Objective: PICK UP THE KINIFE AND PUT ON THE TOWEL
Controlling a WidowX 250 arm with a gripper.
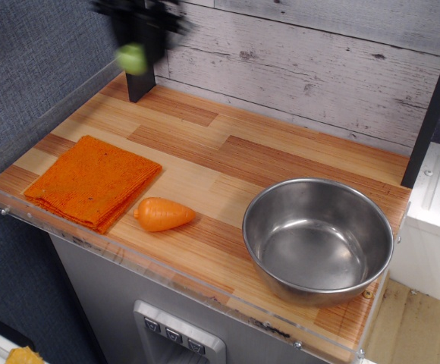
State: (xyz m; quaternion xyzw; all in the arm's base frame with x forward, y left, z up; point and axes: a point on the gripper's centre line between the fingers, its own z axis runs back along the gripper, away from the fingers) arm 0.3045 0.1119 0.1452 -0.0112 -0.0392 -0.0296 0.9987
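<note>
Nearest the front edge: steel bowl [318, 238] sitting on the wooden counter [281, 163], right side. Left of it, orange toy carrot [163, 214] lying on its side, just beside the towel's right corner (touching or not, can't tell). TOWEL [91, 180] lying folded flat at front-left, several layers thick, top surface bare.

Further back: dark post [138, 57] standing at rear-left against the pale plank wall [319, 53].

My gripper [136, 19] is hanging high at the top-left of the view, up in front of that post, well above the counter, w/ heavy motion blur. KINIFE [132, 58]: only the light green handle end is showing as a blurred blob just under my fingers, lifted clear of the counter; grey head not resolvable. I am gripping it (blob sitting right at my fingertips, nothing else supporting it). It is up behind and above the TOWEL, well apart from it.
</note>
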